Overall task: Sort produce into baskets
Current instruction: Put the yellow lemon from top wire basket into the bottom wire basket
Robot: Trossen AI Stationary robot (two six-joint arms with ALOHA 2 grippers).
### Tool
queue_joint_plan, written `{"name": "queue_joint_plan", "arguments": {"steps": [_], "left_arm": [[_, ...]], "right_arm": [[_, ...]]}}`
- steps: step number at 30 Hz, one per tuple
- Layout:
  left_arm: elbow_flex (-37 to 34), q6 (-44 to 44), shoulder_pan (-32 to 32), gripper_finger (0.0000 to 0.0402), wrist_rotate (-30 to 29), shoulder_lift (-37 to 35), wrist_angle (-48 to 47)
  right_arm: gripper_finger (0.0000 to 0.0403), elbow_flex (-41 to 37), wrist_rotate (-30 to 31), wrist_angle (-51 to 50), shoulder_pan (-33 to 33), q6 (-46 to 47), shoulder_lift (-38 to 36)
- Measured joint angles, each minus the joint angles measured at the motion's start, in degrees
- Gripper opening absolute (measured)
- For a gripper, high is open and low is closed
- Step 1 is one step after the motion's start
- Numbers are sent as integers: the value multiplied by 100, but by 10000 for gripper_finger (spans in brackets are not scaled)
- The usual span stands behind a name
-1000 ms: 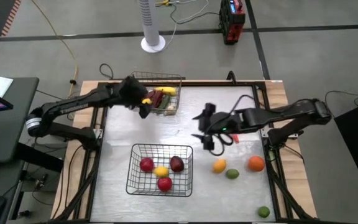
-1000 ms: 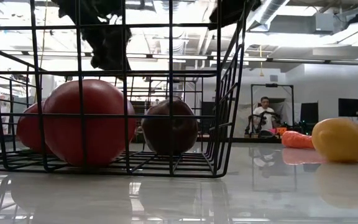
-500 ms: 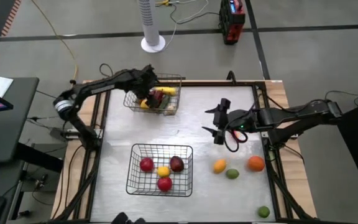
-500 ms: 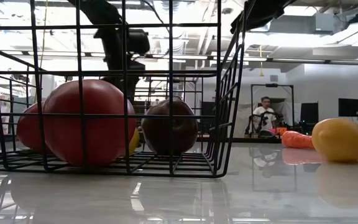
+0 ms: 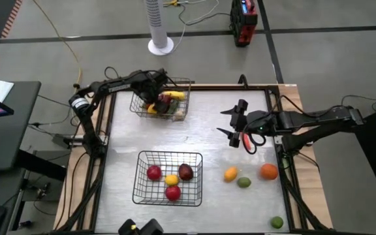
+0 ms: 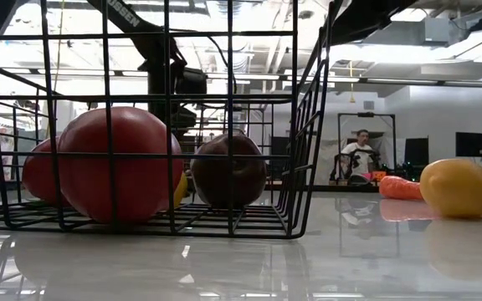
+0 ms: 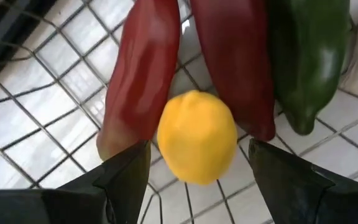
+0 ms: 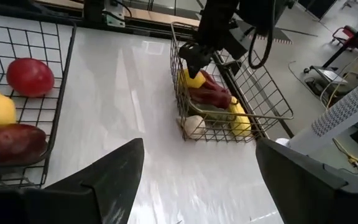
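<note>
My left gripper (image 5: 154,98) is open, low inside the far wire basket (image 5: 187,104). In the left wrist view its fingers (image 7: 126,177) stand on either side of a round yellow piece (image 7: 196,137) without touching it. That piece rests on two long red pieces (image 7: 143,81), beside a long green one (image 7: 309,56). My right gripper (image 5: 227,123) is open and empty above the table right of centre, near a long red piece (image 5: 247,140). The near basket (image 5: 138,176) holds red, yellow and dark red round pieces.
Loose on the table's right part lie a yellow-orange piece (image 5: 230,173), a green one (image 5: 243,182), an orange one (image 5: 269,172) and a green one (image 5: 277,222) by the near edge. A person (image 6: 358,155) sits far behind the table.
My left gripper has gone from the far basket's left side toward the far edge and into the basket; the round yellow piece was already there. My right gripper has gone toward the table's right and far edges.
</note>
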Motion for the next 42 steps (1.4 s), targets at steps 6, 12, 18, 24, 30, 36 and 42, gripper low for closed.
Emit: {"name": "queue_joint_plan", "arguments": {"steps": [6,12,18,24,30,36,42], "left_arm": [[-2,-21,-21,261,-41,-1,32],[-279,78,-65,261,-173,-28,245],[-382,171,-101,261,-413,5,314],[-382,449,-193,261,-525,2,375],[-382,525,-235,249,-527,1,363],[-382,630,-237,202,-504,1,285],[-382,759,-240,163,-549,-1,167]], "right_arm": [[336,-2,-15,103,1,0,44],[336,-2,-20,82,22,0,42],[336,-2,-20,119,22,0,42],[336,-2,-22,117,22,0,42],[336,-2,-22,117,22,0,42],[336,-2,-22,114,22,0,42],[336,-2,-26,112,22,2,42]]}}
